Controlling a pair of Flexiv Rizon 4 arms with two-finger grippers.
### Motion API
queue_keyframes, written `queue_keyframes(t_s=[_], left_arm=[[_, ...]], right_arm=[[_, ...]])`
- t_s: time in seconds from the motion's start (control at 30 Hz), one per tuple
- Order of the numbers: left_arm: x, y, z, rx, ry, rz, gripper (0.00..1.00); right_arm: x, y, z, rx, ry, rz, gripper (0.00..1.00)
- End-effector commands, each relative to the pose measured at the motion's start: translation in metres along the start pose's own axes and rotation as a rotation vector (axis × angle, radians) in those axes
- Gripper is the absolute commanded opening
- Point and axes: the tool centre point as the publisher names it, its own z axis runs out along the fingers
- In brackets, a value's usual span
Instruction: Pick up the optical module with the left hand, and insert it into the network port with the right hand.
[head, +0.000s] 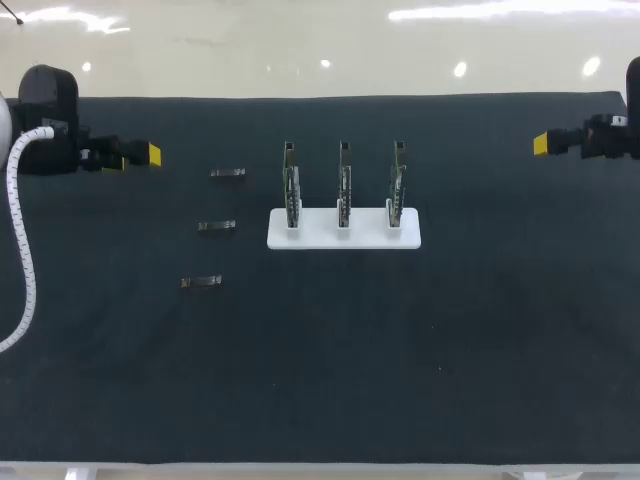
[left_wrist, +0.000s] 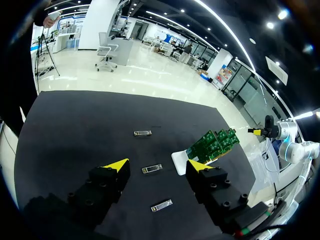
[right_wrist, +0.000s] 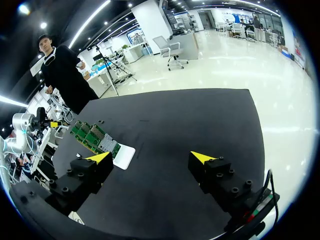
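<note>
Three small metal optical modules lie in a slanted row on the dark mat (head: 320, 350): a far one (head: 228, 173), a middle one (head: 217, 227) and a near one (head: 202, 282). To their right a white base (head: 343, 236) holds three upright green network cards (head: 344, 185). My left gripper (head: 140, 157) hovers at the mat's far left, open and empty. In the left wrist view the middle module (left_wrist: 151, 169) lies ahead of the open gripper (left_wrist: 157, 165), the cards (left_wrist: 212, 145) beyond it. My right gripper (head: 542, 144) hangs at the far right, open and empty (right_wrist: 151, 157), well away from the cards (right_wrist: 92, 137).
The white base (right_wrist: 124, 156) takes up only the middle back of the mat. Bare mat stretches across the whole front half and along the right side. My right arm (left_wrist: 272, 132) shows far off in the left wrist view.
</note>
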Motion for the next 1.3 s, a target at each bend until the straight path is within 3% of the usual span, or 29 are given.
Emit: queue_keyframes(t_s=[0.03,0.47,0.93,1.1,1.3], left_arm=[[-0.001,-0.001,0.001,-0.004,0.003,-0.001,1.00],[-0.001,-0.001,0.001,-0.004,0.003,-0.001,1.00],[0.023,-0.002,-0.009,0.038,0.091,0.285,1.00],[0.030,0.004,-0.014,0.034,0.209,0.443,1.00],[0.037,0.013,-0.016,0.019,0.283,0.609,1.00]], right_arm=[[0.000,0.001,0.000,0.006,-0.001,0.001,1.00],[0.000,0.001,0.000,0.006,-0.001,0.001,1.00],[0.000,0.001,0.000,0.006,-0.001,0.001,1.00],[0.000,0.001,0.000,0.006,-0.001,0.001,1.00],[0.000,0.001,0.000,0.006,-0.001,0.001,1.00]])
